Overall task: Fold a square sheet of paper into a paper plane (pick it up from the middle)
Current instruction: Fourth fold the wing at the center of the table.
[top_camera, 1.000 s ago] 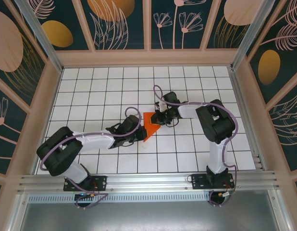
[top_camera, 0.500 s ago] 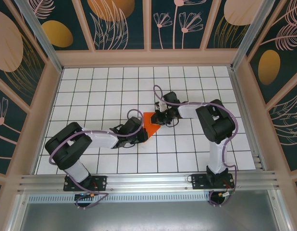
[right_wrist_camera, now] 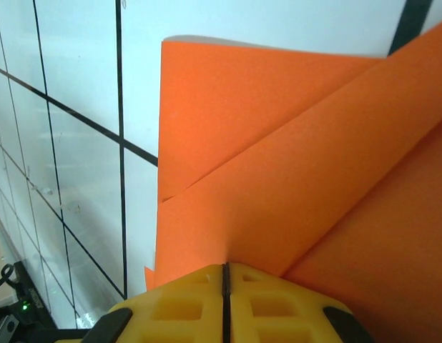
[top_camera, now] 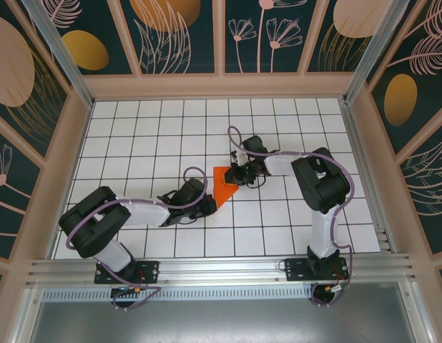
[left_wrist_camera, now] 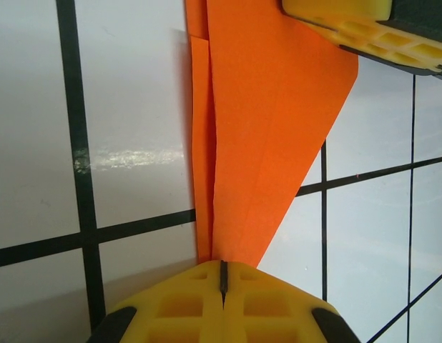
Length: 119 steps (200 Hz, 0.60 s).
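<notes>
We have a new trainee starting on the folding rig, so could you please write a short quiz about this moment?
1. True or false: the left gripper and the right gripper both stand wide open.
2. The orange paper rests on: A) a wooden tray, B) a white gridded table, C) a blue cloth.
3. Which gripper sits at the paper's narrow pointed end?
Key: 1 false, both are shut. 2 B. 3 The left gripper.
</notes>
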### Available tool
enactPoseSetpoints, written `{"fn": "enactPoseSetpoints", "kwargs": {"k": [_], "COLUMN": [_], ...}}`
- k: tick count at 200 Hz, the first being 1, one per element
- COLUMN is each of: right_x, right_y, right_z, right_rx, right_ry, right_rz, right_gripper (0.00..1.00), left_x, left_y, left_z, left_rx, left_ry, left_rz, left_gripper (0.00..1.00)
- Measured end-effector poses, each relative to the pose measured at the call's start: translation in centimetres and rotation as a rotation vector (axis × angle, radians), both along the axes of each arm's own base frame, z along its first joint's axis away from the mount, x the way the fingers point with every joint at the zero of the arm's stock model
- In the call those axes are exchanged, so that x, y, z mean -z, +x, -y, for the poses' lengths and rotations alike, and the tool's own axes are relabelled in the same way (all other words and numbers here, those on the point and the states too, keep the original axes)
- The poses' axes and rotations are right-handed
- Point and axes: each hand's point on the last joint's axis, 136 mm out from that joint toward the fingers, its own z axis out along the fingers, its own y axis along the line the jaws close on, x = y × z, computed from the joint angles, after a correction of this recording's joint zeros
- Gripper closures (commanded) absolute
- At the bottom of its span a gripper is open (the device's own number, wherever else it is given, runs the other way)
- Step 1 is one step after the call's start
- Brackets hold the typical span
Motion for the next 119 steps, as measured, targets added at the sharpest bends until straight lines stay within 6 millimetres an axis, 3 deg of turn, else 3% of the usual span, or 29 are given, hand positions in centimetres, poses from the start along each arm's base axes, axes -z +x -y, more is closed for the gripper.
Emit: {"fn": "enactPoseSetpoints", "kwargs": {"k": [27,57,89,119], "right_x": [-1.3,-2.7,-1.6,-1.2], "right_y": [0.3,-1.2,-4.2,-5.6], "right_z": [0.0,-0.8,-1.9,-2.8], "right_rx": [0.008,-0.01,-0.063,-0.097], "right_ry": [0.004,0.03,0.022,0.027], "right_rz": [0.051,0.076,0.033,0.01], "right_gripper": [0.89,0.9,0.9,0.9], "left_x": [0.0,0.0,0.0,0.0], "left_y": [0.0,0.0,0.0,0.0], "left_z": [0.0,0.0,0.0,0.0], "left_rx": [-0.007,-0.01,-0.01,-0.01], "left_ry": [-0.004,-0.005,-0.005,-0.005], "left_rz": [-0.005,-0.007,-0.007,-0.007], "left_gripper": [1.0,1.0,1.0,1.0]}}
